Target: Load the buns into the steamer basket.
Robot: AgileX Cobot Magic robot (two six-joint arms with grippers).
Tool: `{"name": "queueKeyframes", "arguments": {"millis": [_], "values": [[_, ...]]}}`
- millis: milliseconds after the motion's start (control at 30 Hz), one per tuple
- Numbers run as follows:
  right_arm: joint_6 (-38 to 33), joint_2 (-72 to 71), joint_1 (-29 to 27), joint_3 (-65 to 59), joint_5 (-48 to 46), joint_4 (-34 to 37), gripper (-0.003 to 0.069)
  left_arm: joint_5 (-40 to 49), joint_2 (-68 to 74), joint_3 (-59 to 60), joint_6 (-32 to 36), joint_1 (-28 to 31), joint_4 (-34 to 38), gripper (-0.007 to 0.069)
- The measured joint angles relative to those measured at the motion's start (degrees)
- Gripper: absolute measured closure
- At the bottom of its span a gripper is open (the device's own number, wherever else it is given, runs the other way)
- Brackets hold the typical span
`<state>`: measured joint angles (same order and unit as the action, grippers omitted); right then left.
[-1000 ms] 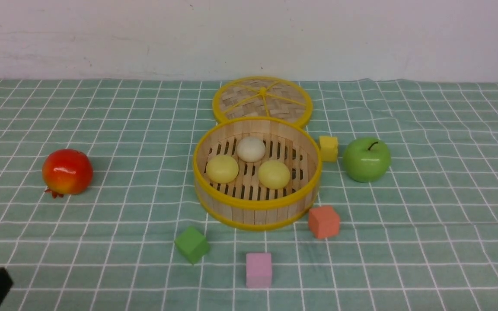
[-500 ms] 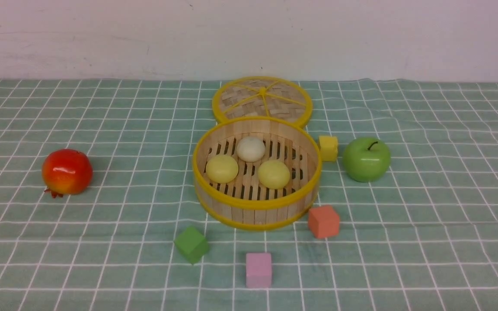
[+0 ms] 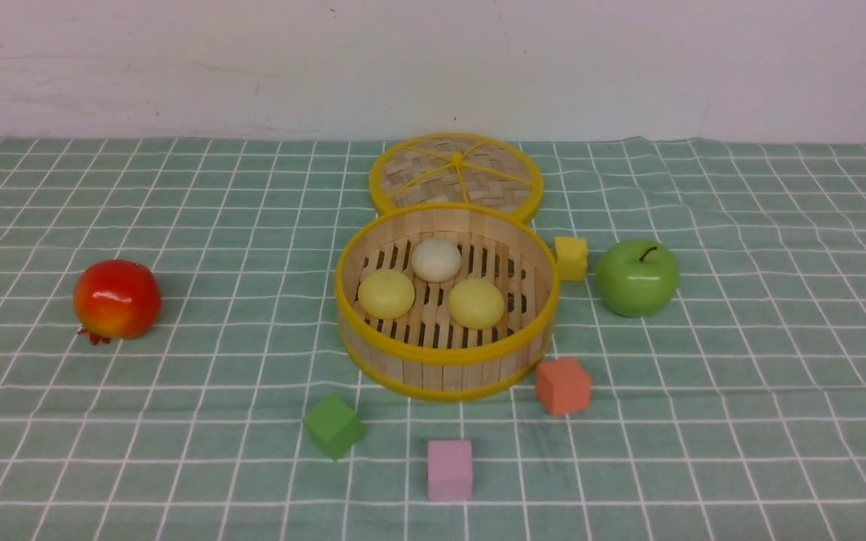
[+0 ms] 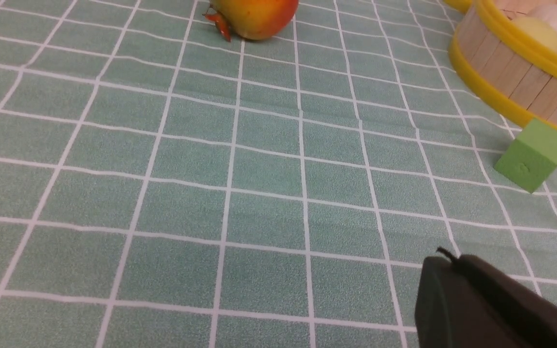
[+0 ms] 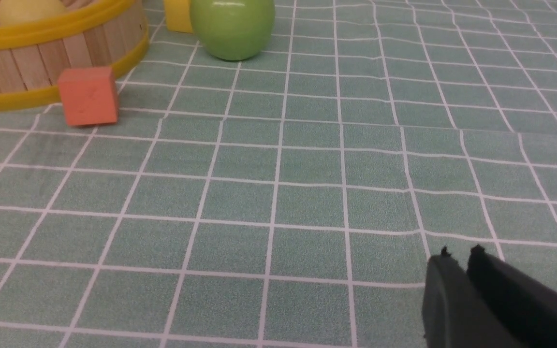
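Note:
Three buns lie inside the steamer basket [image 3: 444, 353] at the table's middle: an off-white bun [image 3: 437, 260] at the back and two pale yellow buns [image 3: 386, 294] [image 3: 476, 303] in front. Neither gripper shows in the front view. In the left wrist view my left gripper [image 4: 452, 258] is shut and empty over bare cloth, well away from the steamer basket [image 4: 510, 82]. In the right wrist view my right gripper [image 5: 458, 253] hangs over bare cloth with a narrow gap between its fingertips and nothing in it, far from the steamer basket [image 5: 41, 63].
A flat woven lid [image 3: 455, 173] lies behind the basket. A green apple [image 3: 637, 276] and a yellow cube [image 3: 571, 258] sit to its right, a red fruit [image 3: 117, 299] far left. Orange [image 3: 563, 385], green [image 3: 334, 425] and pink [image 3: 449, 469] cubes lie in front.
A dark arm part at the front view's bottom left corner one second ago has left the picture. The buns, basket and other objects have not moved.

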<state>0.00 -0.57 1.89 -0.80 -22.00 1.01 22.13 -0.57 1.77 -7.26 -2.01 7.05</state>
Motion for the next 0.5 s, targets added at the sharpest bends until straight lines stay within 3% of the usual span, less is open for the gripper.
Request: {"name": "queueKeyframes", "arguments": {"millis": [500], "values": [[0.0, 0.0, 0.0, 0.0, 0.0, 0.0, 0.0569, 0.0, 0.0, 0.0, 0.0, 0.0, 0.0, 0.0638]]}}
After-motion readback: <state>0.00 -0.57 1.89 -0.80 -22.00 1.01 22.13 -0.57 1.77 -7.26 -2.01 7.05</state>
